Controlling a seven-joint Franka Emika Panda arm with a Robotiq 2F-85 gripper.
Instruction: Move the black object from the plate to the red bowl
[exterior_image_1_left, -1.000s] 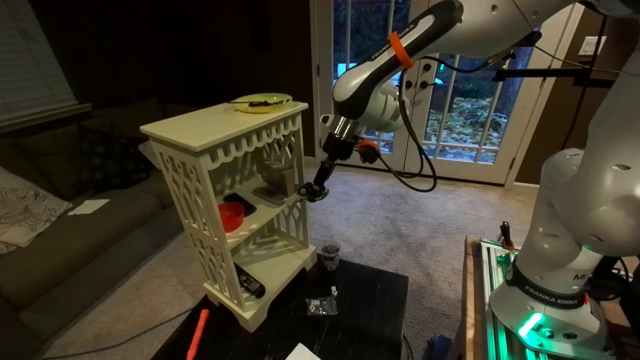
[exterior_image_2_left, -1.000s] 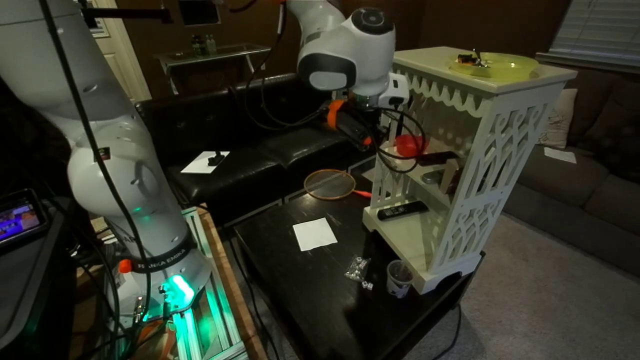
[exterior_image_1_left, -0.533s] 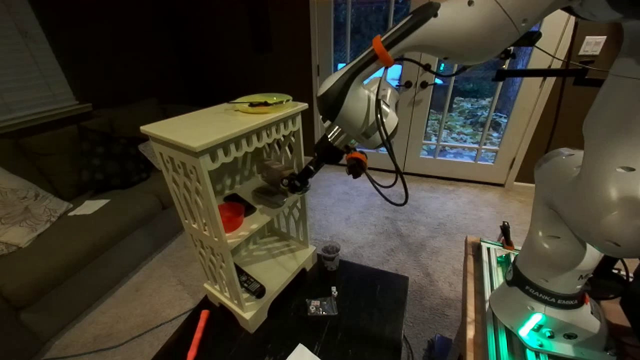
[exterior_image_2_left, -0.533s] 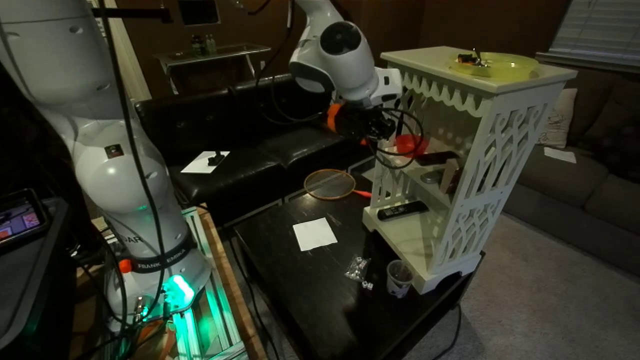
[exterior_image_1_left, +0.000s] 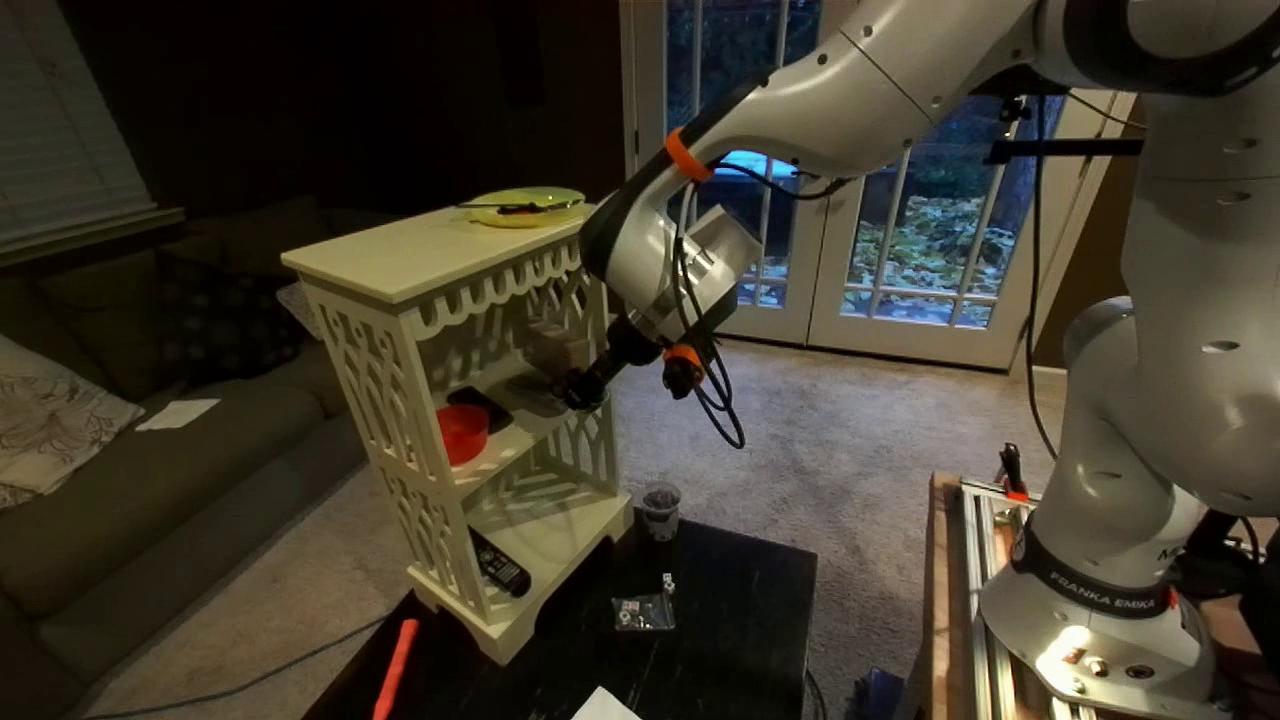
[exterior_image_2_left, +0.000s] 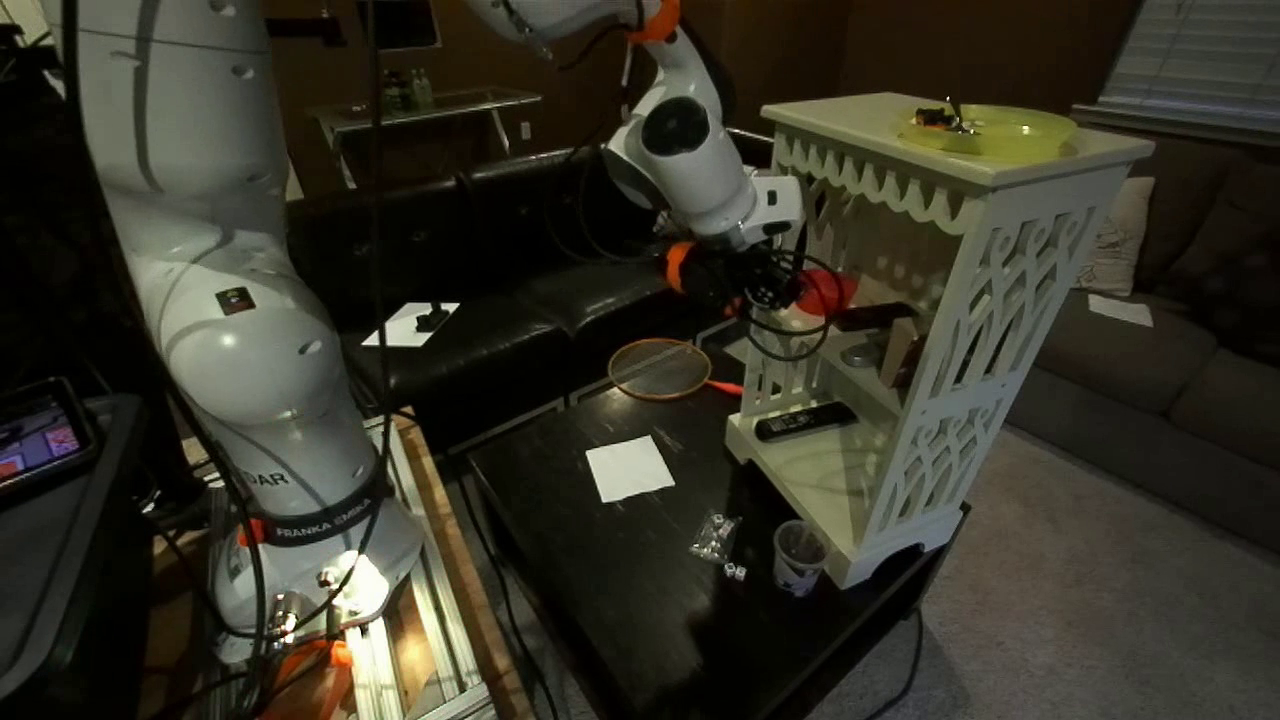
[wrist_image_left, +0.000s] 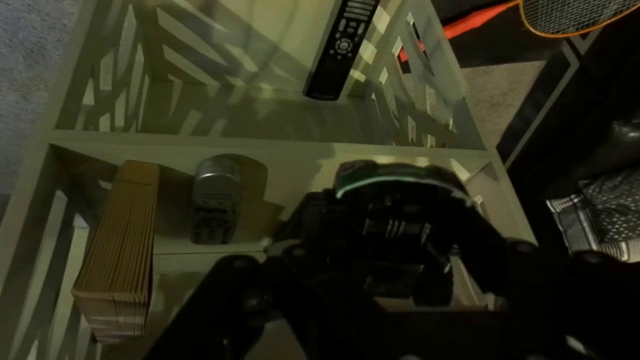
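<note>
A small black lump with an orange patch (exterior_image_2_left: 933, 118) lies on the pale yellow-green plate (exterior_image_2_left: 1035, 133) atop the white shelf; in an exterior view the plate (exterior_image_1_left: 555, 198) bears a dark thin item too. The red bowl (exterior_image_1_left: 463, 435) stands on the middle shelf. My gripper (exterior_image_1_left: 578, 392) is at that shelf's front opening, apart from the bowl, and overlaps its edge in an exterior view (exterior_image_2_left: 775, 285). In the wrist view my gripper (wrist_image_left: 395, 215) hides the bowl. A dark curved shape with a thin pale-green edge shows at its fingertips; too dark to tell whether it is held.
The middle shelf also holds a brown box (wrist_image_left: 117, 250), a silver-black handset (wrist_image_left: 216, 200) and a flat black item (exterior_image_1_left: 480, 408). A black remote (wrist_image_left: 345, 47) lies on the lower shelf. The shelf's side panels and scalloped top edge frame the opening. A cup (exterior_image_2_left: 800, 555) stands nearby.
The arm has swung toward the shelf. The gripper has moved left into the middle shelf's opening, nearer the red bowl. The base light turned from green to white. The plate and bowl have not moved.
</note>
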